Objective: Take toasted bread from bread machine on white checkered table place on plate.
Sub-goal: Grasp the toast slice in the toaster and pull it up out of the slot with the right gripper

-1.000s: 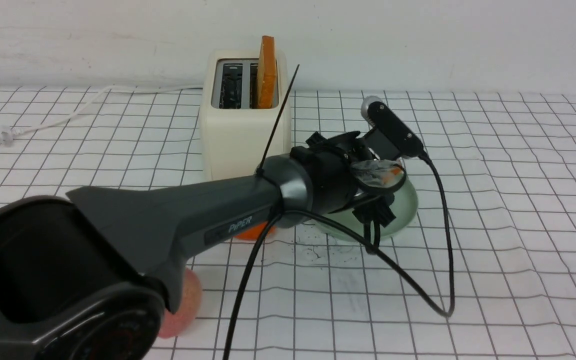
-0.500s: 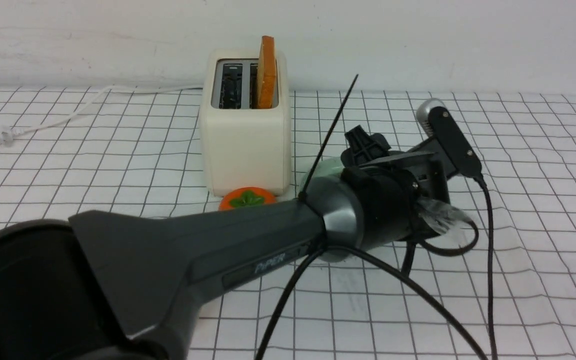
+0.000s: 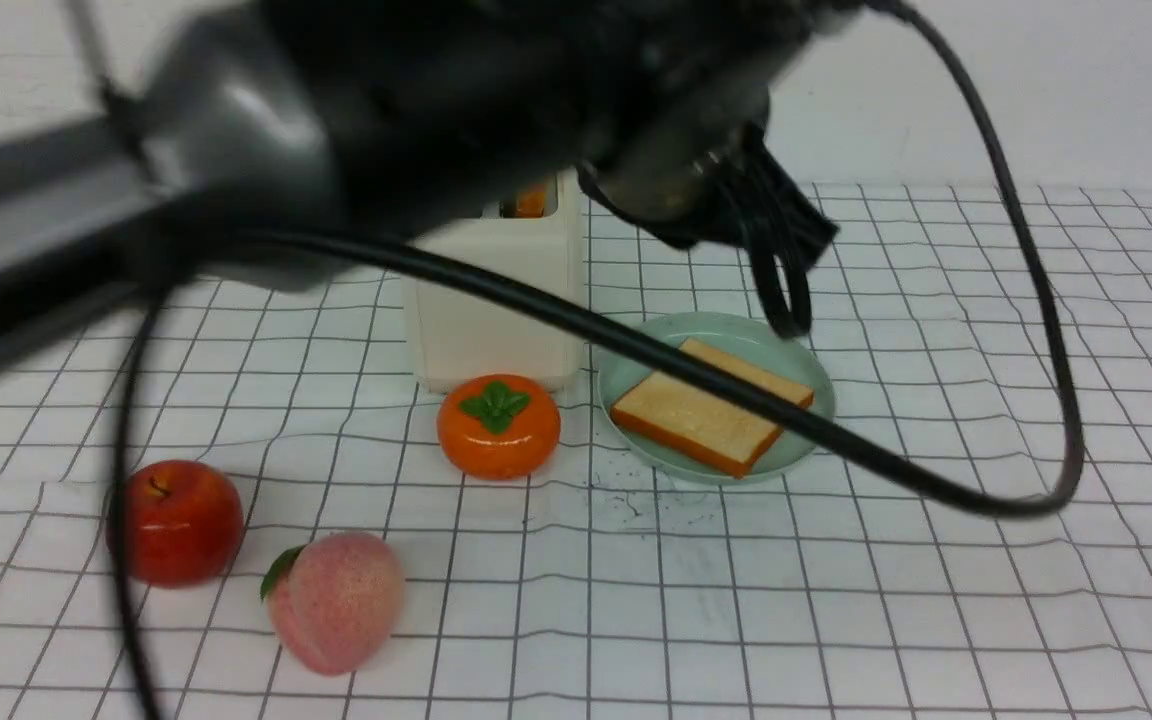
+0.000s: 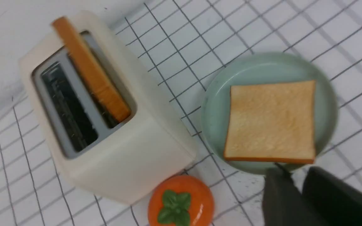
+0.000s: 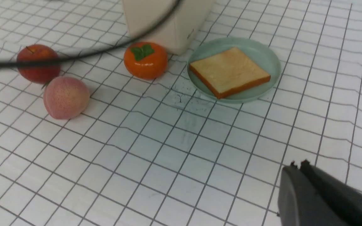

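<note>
One slice of toasted bread lies flat on the mint-green plate, just right of the bread machine. The other slice stands in the slot nearer the plate; the other slot is empty. My left arm is a blurred dark mass across the top of the front view, and its gripper shows there too. In the left wrist view the left gripper is slightly open and empty, high above the near rim of the plate, apart from the toast. My right gripper is shut and empty over the white checkered table, well to the near side of the plate.
An orange persimmon sits in front of the toaster, close to the plate. A red apple and a pink peach lie at the near left. The left arm's black cable loops over the plate and to its right.
My left arm has swung up from low over the plate to high across the top of the view. The plate with its toast and the fruits now show.
</note>
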